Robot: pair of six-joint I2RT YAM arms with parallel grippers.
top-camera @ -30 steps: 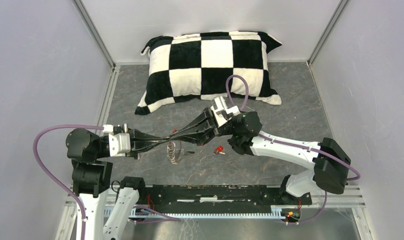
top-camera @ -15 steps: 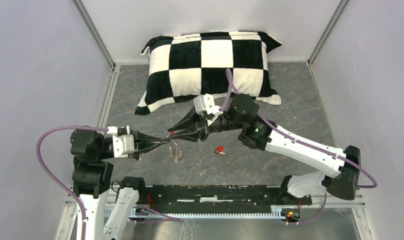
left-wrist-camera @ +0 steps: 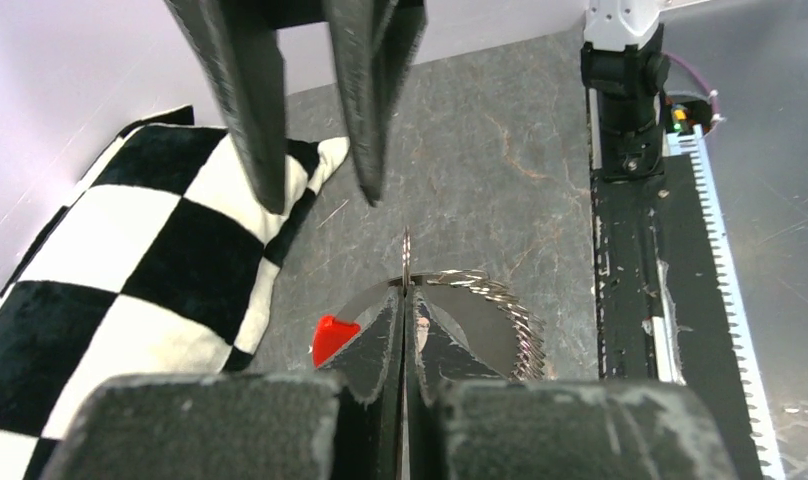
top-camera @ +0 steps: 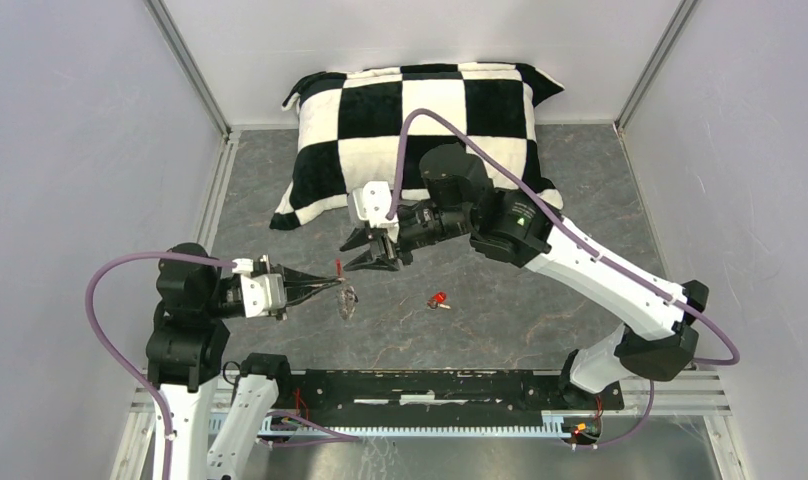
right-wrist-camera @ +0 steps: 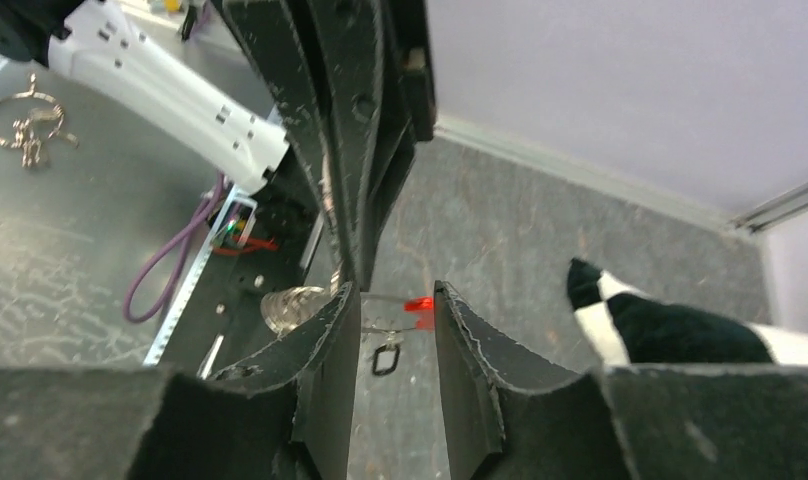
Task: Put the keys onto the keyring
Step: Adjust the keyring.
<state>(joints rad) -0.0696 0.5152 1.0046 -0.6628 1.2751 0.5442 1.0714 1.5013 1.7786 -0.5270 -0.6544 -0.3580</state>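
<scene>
**Ring held by the left arm, right jaws free, red key on the worktop**

Left gripper point(left-wrist-camera: 405, 297): clenched on the thin wire of the keyring point(left-wrist-camera: 485, 305). It holds the ring in the air over the worktop point(top-camera: 540, 310), left of the middle and toward the near edge. The coiled part hangs just beside and below the tips. The ring's red section point(top-camera: 338, 268) sits just on their far side.

Right gripper point(top-camera: 364, 254): jaws parted, nothing between the pads. The tips are near the ring on its far-right side and point toward the left gripper's tips. In the wrist views they look clear of the wire.

A small dark loop point(right-wrist-camera: 385, 358) hangs under the wire in the right wrist view. It is possibly the other key, already threaded, but it is too small to tell.

Red key point(top-camera: 438, 299): lies flat about the middle of the worktop, well apart from the ring and to its right. From the right jaws it lies toward the near edge and to the right. Its long axis seems to run roughly left to right, red head left, shaft angled slightly nearward. The right arm is nearer and unoccupied.

Judgement: the step in hand is taking the ring from the left gripper with the right arm, jaws closing across the wire. Risk: the wire is thin, so the pads may push it along rather than grip it. The pillow point(top-camera: 420, 120) at the far edge plays no part.
</scene>
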